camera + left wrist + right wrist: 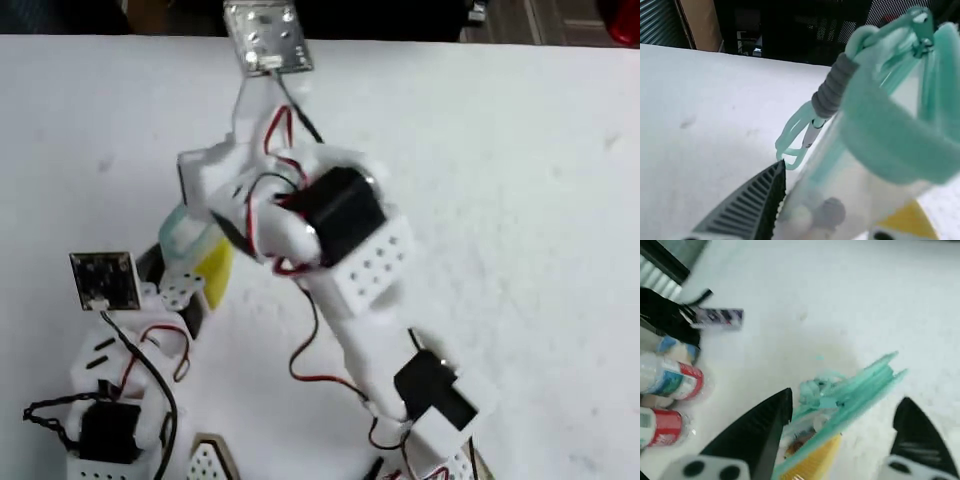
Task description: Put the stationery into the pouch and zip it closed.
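Observation:
The clear pouch (183, 235) with teal trim stands at the table's left middle. In it is a yellow item (215, 270), and on the pouch's cord loop is a grey coil. My left gripper (188, 300) is at the pouch's near end. Its grey finger (752, 207) presses against the pouch wall (875, 150), and it looks shut on the pouch. My right gripper (846, 396) is open above the pouch. Its black fingers (762, 432) straddle the teal zipper edge (860, 385). The right arm (340, 240) hides part of the pouch in the high view.
Several small bottles with red labels (670, 382) and a black object with a striped label (715, 316) stand off to one side in the right wrist view. The table's far edge (450, 42) runs along the top of the high view.

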Controlling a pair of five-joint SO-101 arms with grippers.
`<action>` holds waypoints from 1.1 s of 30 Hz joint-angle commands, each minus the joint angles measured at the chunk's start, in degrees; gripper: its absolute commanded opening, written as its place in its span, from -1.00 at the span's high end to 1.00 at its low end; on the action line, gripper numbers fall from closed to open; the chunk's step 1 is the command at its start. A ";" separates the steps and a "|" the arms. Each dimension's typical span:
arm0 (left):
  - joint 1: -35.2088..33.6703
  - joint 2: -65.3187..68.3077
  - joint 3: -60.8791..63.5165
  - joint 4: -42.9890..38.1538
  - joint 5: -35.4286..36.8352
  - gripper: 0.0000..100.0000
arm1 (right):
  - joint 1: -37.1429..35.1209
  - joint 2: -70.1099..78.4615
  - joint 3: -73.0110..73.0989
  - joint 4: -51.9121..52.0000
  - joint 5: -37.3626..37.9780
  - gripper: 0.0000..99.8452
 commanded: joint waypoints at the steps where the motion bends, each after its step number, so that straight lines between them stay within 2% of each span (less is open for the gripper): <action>1: 0.13 0.40 -0.44 -2.29 0.26 0.45 | -1.27 -1.71 5.80 1.19 -0.44 0.34; 13: 0.13 0.40 -0.35 -2.20 0.26 0.45 | -1.98 0.04 4.13 -1.80 -0.70 0.34; 18: 0.13 0.40 -0.35 -2.20 0.26 0.45 | -6.37 -1.27 -5.19 0.92 -0.26 0.34; 22: 0.13 0.40 -0.35 -2.20 0.26 0.45 | -9.63 0.66 -3.87 0.48 -0.35 0.34; 33: 0.13 0.40 -0.62 -2.20 0.26 0.45 | -5.14 6.11 -2.64 1.10 -0.70 0.34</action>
